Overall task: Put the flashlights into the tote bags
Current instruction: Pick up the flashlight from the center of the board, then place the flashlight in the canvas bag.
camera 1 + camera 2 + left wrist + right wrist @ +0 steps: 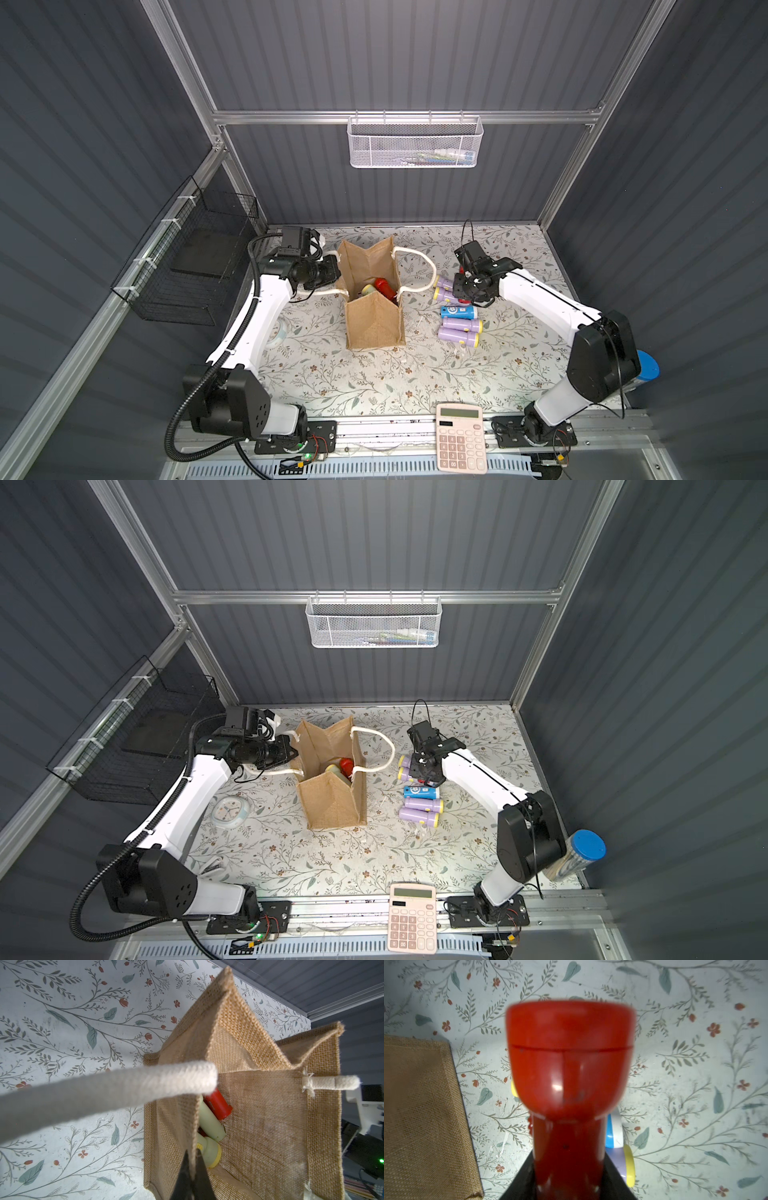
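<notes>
while the left fingers [188, 1165] pinch the tote bag [374, 324] by its rim, likely to keep it open near the tabletop's [415, 374] far edge, the right fingers [521, 1190] grip a red flashlight [569, 1064] up beside it, ready to go in.

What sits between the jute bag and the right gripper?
In both top views, the jute bag's white rope handle loops across the tabletop there, then two lilac flashlights lie beside the right gripper and its red flashlight.
</notes>
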You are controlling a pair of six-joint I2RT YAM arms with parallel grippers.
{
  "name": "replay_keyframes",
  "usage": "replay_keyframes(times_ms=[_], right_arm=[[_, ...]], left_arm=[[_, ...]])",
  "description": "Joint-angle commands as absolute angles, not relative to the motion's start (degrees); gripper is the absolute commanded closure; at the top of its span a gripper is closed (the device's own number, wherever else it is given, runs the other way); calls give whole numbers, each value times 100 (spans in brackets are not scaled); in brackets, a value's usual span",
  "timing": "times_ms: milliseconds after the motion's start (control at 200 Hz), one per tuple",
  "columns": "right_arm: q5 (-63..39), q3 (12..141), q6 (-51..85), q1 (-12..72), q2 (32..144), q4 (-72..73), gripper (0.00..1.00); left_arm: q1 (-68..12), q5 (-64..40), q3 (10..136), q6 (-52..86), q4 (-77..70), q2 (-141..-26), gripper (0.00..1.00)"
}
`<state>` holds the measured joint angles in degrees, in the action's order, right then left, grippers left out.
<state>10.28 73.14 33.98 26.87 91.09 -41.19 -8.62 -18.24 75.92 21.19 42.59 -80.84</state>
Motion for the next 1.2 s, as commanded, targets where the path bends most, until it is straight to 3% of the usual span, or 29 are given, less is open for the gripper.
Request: replay_keyframes(times_ms=[0, 460, 925, 1191], right_arm=[[1284, 7834, 3206, 2716, 8796, -4363, 78], [645, 9712, 2928, 3718, 8767, -4350, 76], [-163, 12126, 3100, 4736, 10752, -4429, 75], [-989, 12603, 3422, 4991, 11551, -4298, 76]], left_arm=[[-817, -2053, 7794, 2054, 4271, -8075, 100], [-817, -2941, 7398, 2403, 3587, -8016, 100], [-817, -3139, 7139, 2487, 3371, -7823, 100], [-817, -3247, 7001, 2524, 3266, -7718, 100]])
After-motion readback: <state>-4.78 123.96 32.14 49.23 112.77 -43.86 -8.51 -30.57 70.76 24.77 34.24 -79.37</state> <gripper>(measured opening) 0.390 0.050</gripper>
